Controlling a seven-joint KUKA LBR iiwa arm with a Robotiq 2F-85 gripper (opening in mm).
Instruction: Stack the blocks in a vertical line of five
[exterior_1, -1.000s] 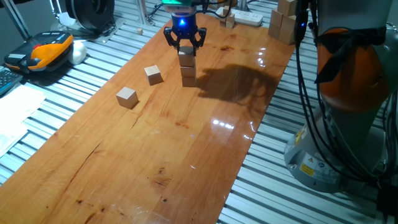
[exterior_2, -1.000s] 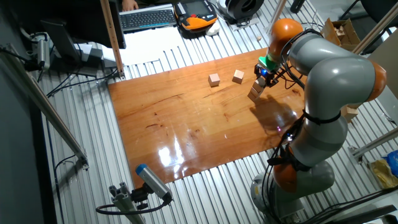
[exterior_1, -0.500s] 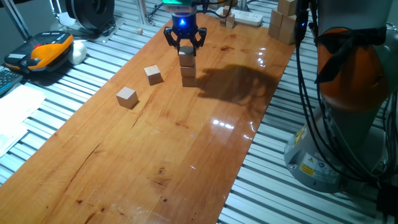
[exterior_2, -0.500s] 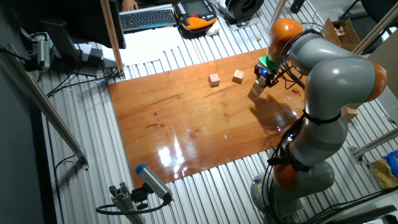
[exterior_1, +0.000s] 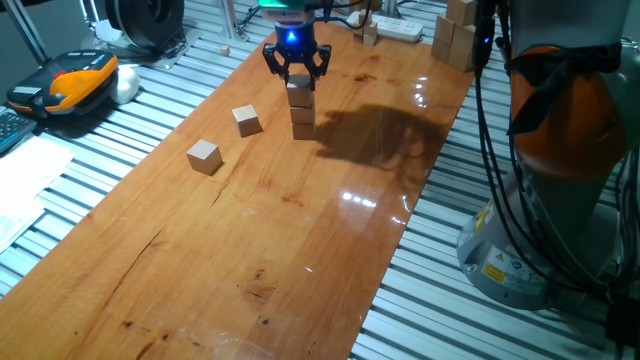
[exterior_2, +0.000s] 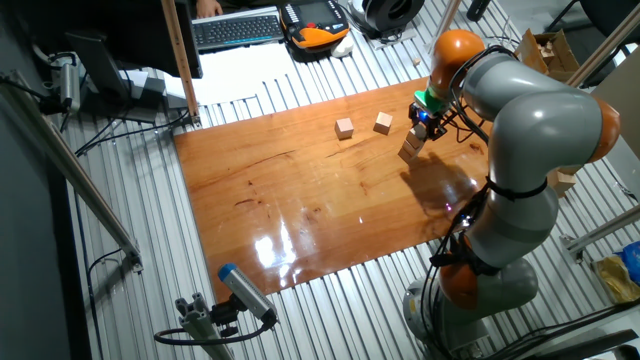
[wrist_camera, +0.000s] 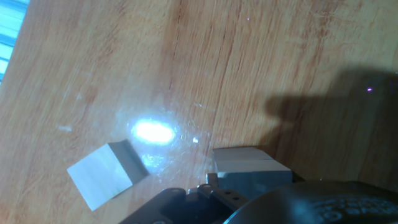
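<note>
My end effector (exterior_1: 297, 72) is hovering right at the top of the stack (exterior_1: 301, 110), far end of the worktop (exterior_1: 300, 260). Fingers are spread to either side of the top block (exterior_1: 299, 94); the pads are gripping it — the black finger tips are overlapping its upper edge in one fixed view, and in the other fixed view the end effector (exterior_2: 424, 120) is visible at the top of the stack. Calling the opening state half open.

The stack is reading as three cubes high in one fixed view, slightly uneven edges. In the other fixed view the stack (exterior_2: 411, 146) is just a small tan column partly covered by my wrist, so the count can't be confirmed there.

Two loose blocks are sitting on the worktop left of the stack: one block (exterior_1: 246, 120) near it, the other block (exterior_1: 204, 156) further left and nearer, apart from each other. Both are showing in the other fixed view too (exterior_2: 383, 122) (exterior_2: 345, 128).

Hand view is mostly useless: lower edge is filled by my own dark housing, cutting off the fingers. One pale cube face (wrist_camera: 250, 165) is poking out just above the housing, bottom cut off. Another cube (wrist_camera: 107, 174) is lying to its left, tilted in frame, next to a bright light glare on the wood. Can't tell which blocks these are.

Larger pale blocks (exterior_1: 455, 38) are sitting at the far right edge, partly cropped.
</note>
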